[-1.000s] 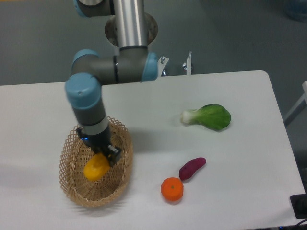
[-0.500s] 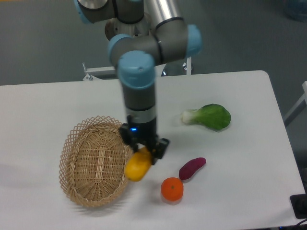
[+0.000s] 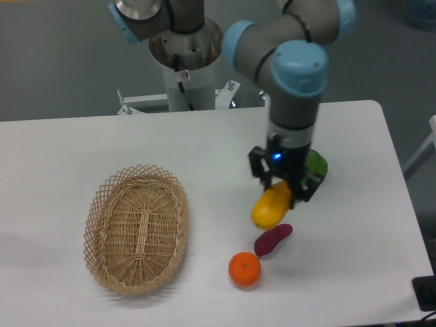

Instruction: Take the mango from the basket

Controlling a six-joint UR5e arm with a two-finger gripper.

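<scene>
Now I am gripping the mango (image 3: pixel 271 208) in my fingers (image 3: pixel 289 185), holding it above the tabletop (image 3: pixel 204 150), well clear of the basket (image 3: pixel 136 229); the pickup is looking essentially done.

A robotics lab: industrial arm (image 3: pixel 294 82) bolted behind a plain white table (image 3: pixel 82 150).

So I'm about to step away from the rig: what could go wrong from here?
The claw grips the mango only at its upper end, so the hanging fruit could slip out. It hangs close over the sweet potato and near the orange; lowering here might knock them. The arm also hides most of the leafy vegetable behind it.
</scene>
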